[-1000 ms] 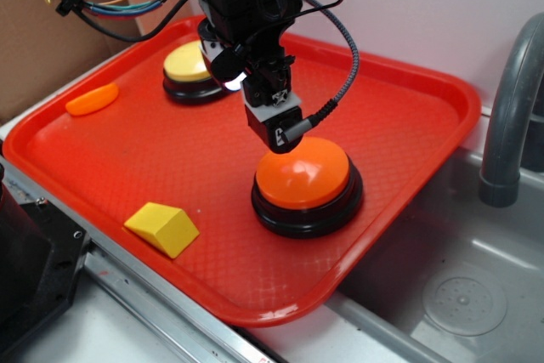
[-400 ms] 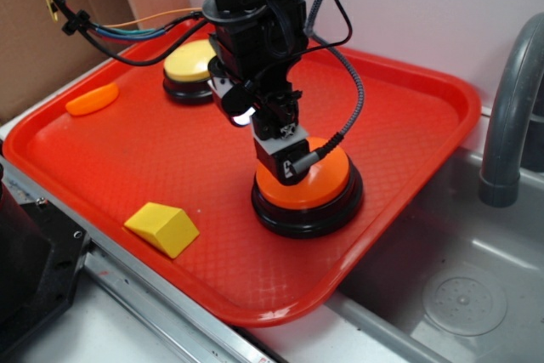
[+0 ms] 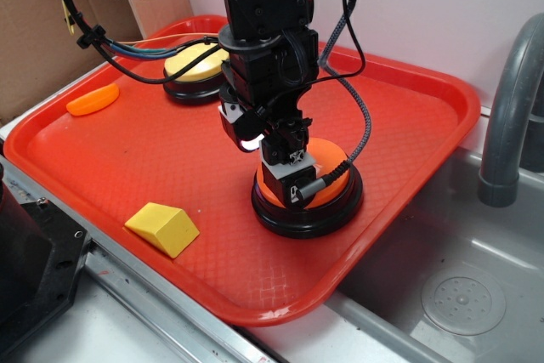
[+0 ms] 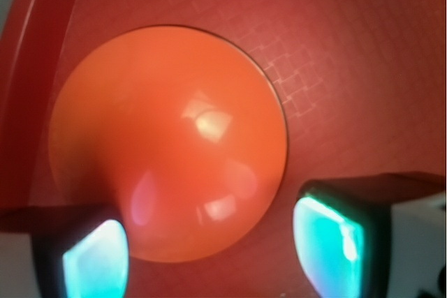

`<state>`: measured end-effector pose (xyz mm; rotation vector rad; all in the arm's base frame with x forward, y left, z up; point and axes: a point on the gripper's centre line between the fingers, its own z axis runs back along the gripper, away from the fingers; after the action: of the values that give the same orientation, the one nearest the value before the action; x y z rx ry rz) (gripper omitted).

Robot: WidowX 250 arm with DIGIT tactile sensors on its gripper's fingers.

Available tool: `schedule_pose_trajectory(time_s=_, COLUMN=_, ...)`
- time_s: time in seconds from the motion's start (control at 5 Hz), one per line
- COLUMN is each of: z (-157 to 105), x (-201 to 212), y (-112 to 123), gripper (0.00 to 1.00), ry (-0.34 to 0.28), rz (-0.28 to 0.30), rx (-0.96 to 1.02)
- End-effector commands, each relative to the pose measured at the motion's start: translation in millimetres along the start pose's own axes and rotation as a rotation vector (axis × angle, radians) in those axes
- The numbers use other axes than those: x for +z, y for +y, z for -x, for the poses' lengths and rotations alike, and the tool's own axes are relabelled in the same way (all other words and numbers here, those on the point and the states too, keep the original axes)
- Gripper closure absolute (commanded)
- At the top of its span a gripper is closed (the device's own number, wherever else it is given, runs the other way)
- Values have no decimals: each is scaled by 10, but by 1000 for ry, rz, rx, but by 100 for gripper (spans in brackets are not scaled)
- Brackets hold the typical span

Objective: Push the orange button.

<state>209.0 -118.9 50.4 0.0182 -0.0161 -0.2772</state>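
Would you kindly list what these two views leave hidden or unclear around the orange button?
- Exterior: the hand covers the front-left of the orange button, so contact with the cap cannot be confirmed.
- Wrist: both fingers are blurred and cut by the bottom edge; fingertips only partly seen.
- Wrist: the button's black base is hidden beneath its cap.
- Exterior: the arm and cables partly hide the yellow button.

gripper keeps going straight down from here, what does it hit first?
The orange button. The gripper points down at its dome, and the wrist view shows the cap filling the space between the fingertips. It looks at or very near contact already; the exact gap can't be told.
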Motion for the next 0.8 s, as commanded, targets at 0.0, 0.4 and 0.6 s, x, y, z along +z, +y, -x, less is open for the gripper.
schedule_pose_trajectory(time_s=0.0, z=-20, x=171, y=6, gripper=0, ry=-62, rz=6, rx=-5)
schedule_pose_trajectory(time_s=0.4, z=-10, x=763, y=150, gripper=0, ry=-74, rz=-17, rx=44)
schedule_pose_trajectory(time_s=0.6, z=-12, x=865, y=182, gripper=0, ry=-79, rz=-12, rx=62)
